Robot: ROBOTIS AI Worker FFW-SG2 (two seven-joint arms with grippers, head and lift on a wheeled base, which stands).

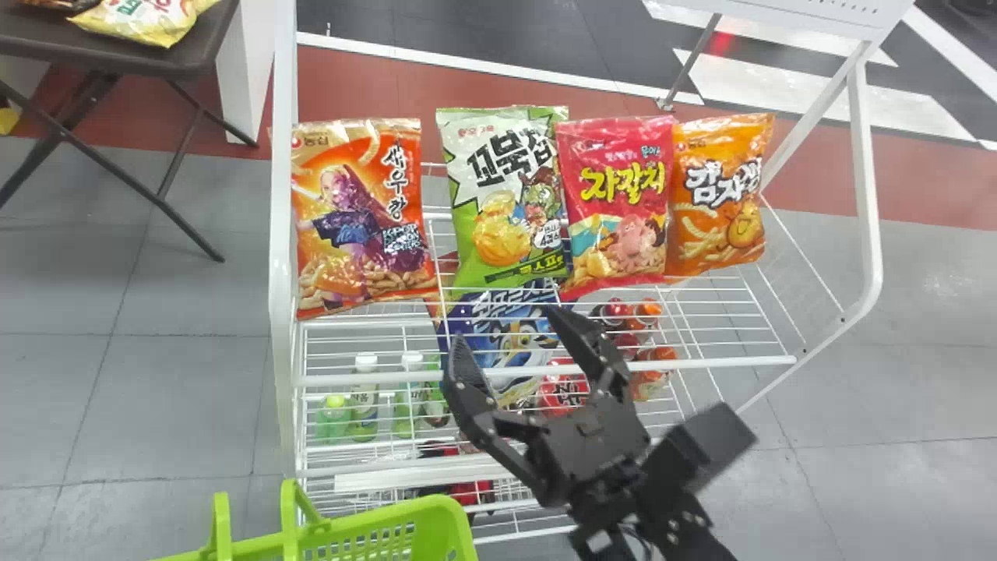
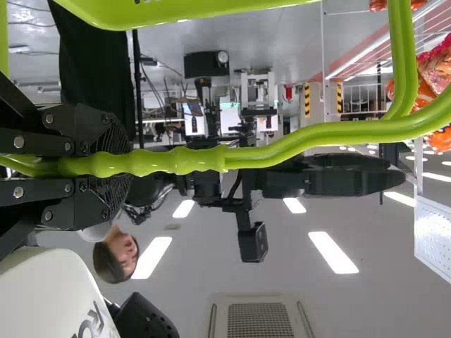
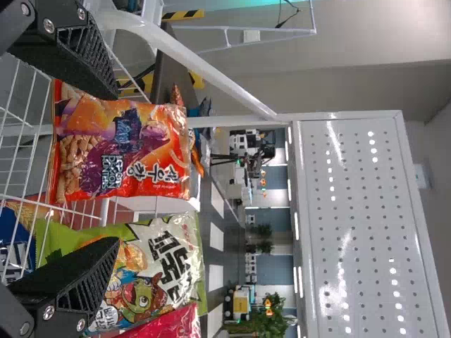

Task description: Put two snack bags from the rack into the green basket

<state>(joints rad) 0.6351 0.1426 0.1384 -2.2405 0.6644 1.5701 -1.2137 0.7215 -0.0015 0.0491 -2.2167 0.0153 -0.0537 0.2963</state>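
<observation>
Snagging of the orange bag [image 3: 123,151] beside the green bag [image 3: 169,260] on the rack [image 1: 282,351] could be caused by the wide-parted right jaws; the basket handle [image 2: 261,153] is clamped by the left jaws.

**Right hand [image 1: 506,326] spread in front of the rack [image 1: 282,234]**

Four snack bags stand in a row on the white wire rack: a red-orange bag [image 1: 350,234] at left, then a green bag [image 1: 498,226], a pink-red bag [image 1: 619,187] and an orange bag [image 1: 720,195]. A gap separates the first two; the other three sit close together. The hand's fingers are parted, below the green bag. Lower down lie a blue bag [image 1: 498,343] and small bottles [image 1: 364,401]. The green basket [image 1: 448,518] is at bottom left; a yellow bag [image 1: 144,23] rests on a dark surface [image 1: 191,54] at upper left.
</observation>
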